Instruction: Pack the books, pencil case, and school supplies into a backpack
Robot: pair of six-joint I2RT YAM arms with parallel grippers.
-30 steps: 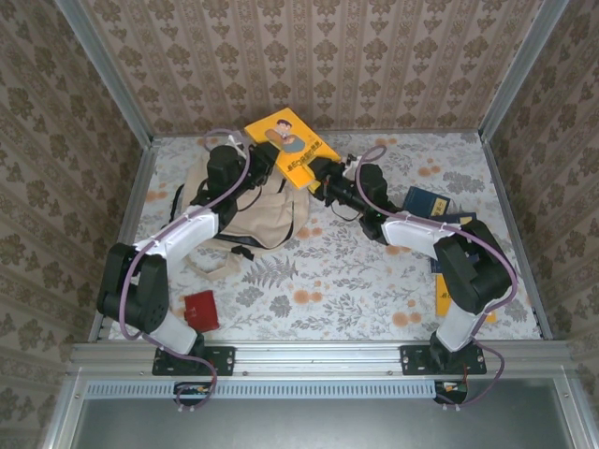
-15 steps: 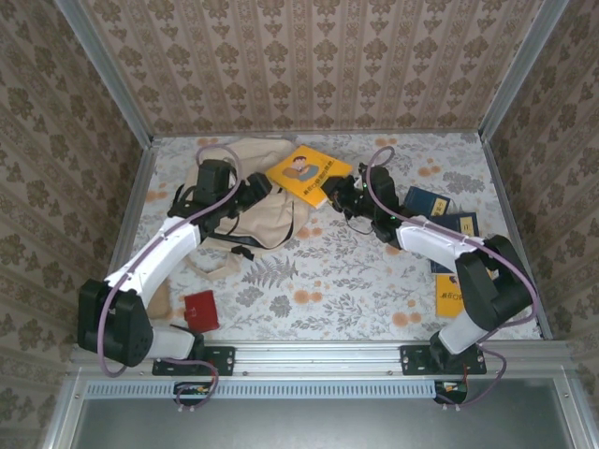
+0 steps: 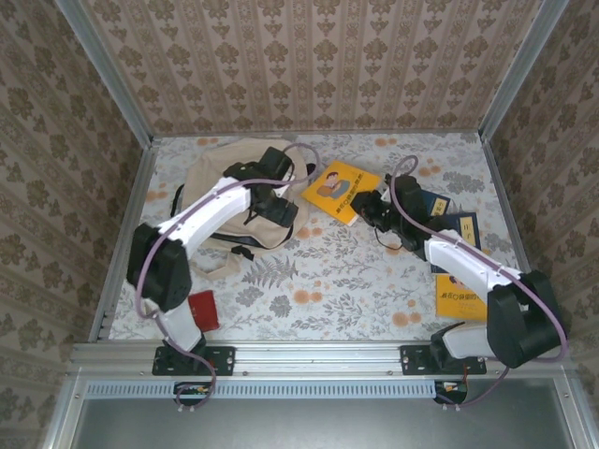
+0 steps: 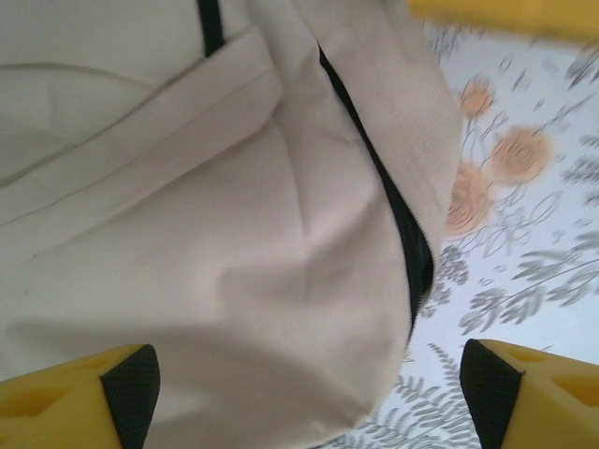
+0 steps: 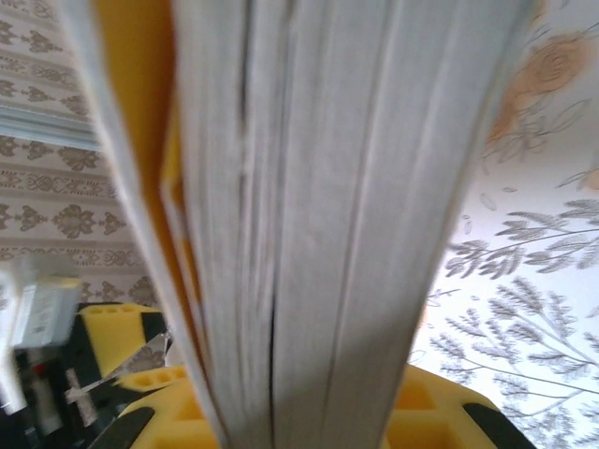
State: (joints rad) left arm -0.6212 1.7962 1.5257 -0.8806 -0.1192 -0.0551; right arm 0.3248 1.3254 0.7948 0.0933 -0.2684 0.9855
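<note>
1. Four books lie or hang outside the backpack (image 3: 215, 164), so by the look of it packing has barely begun; whether anything is already inside cannot be told, as the cream canvas hides its contents.
2. Right gripper (image 3: 367, 199) pinches the large yellow book (image 3: 339, 187) by its right edge, just right of the backpack. The right wrist view has the page block (image 5: 309, 187) clamped between the yellow fingers of the right gripper (image 5: 299, 412). Whether the book clears the table is unclear.
3. Left gripper (image 3: 285, 213) hovers over the backpack's right flank, fingers spread wide and holding nothing. In the left wrist view, the left gripper (image 4: 307, 398) straddles beige fabric and a dark seam of the backpack (image 4: 187, 234).
4. Left to pack, judging from this layout: the two navy books (image 3: 432, 203), overlapping at the right side of the table; the smaller yellow-orange book (image 3: 459, 297), near the right arm's base; and the small red item (image 3: 201, 309), near the left arm's base.
5. Likely step in hand: bringing the cartoon-cover book to the bag's mouth, which must first be held open.
6. Setting: a table (image 3: 328, 271) under a pale cloth printed with grey ferns and orange flowers, boxed in by walls (image 3: 318, 56) of brown damask wallpaper, with a metal rail (image 3: 318, 355) at the near edge.
</note>
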